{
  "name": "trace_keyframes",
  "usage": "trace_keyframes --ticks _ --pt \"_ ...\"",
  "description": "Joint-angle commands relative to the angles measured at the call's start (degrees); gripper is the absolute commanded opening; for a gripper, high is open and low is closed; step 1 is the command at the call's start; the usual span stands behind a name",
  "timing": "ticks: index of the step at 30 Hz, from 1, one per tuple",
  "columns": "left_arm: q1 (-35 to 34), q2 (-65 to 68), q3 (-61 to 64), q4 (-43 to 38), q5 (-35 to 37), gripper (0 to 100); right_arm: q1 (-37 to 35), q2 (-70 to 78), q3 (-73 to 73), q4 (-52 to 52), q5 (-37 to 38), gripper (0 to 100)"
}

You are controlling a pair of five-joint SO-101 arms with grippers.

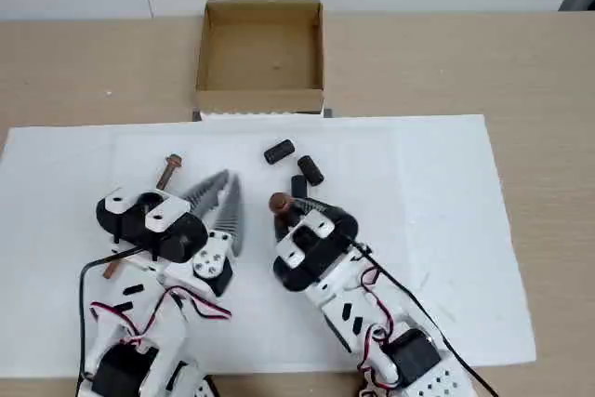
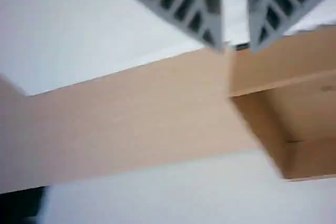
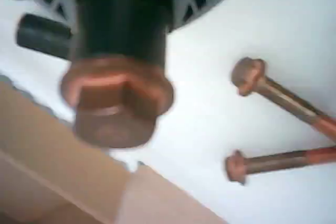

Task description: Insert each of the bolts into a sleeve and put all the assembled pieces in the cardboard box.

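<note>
My right claw (image 1: 283,207) pinches a black sleeve (image 3: 121,19), a copper bolt (image 3: 116,103) head jutting from its end, over the white sheet (image 1: 418,211); two loose bolts (image 3: 283,98) lie nearby.

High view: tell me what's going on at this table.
The right gripper is clamped on a sleeved bolt over the white sheet. The left gripper hangs open and empty beside it. Loose sleeves and bare bolts lie on the sheet. The cardboard box holds no pieces yet.
</note>
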Motion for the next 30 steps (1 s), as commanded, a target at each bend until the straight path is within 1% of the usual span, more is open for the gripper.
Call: trace_keyframes --ticks 1,3,6,10,14,17,20,24,30 --pt "-6.07 -0.35 -0.75 0.26 -3.87 1 3.56 -0.84 -0.18 -1.36 0.09 0.2" --pt "-9.23 -0.35 1.19 0.26 -5.27 1 5.41 -0.84 -0.18 -1.36 -0.18 0.2" --pt "-13.45 -0.35 5.85 0.35 -5.71 1 8.66 -0.84 -0.88 -0.84 -4.66 0.2" --pt "-16.97 -0.35 13.32 0.35 -5.71 1 13.05 -0.75 -4.48 6.9 -10.9 0.2" --pt "-18.55 -0.26 18.68 0.53 -5.8 1 15.6 -0.75 -7.91 14.81 -14.86 0.2" --pt "-18.29 -0.35 18.59 4.31 -5.8 1 15.6 -0.66 -11.16 18.33 -16.09 0.2" --pt "-18.55 -0.35 18.51 6.86 -5.8 1 15.6 0.92 -14.68 19.56 -16.09 0.2" --pt "-18.64 -0.35 18.42 7.03 -5.8 1 15.6 12.26 -22.51 18.86 -16.18 0.2" --pt "-18.64 -0.35 18.42 7.03 -5.8 1 15.6 43.21 -45.54 14.99 -17.85 0.2"
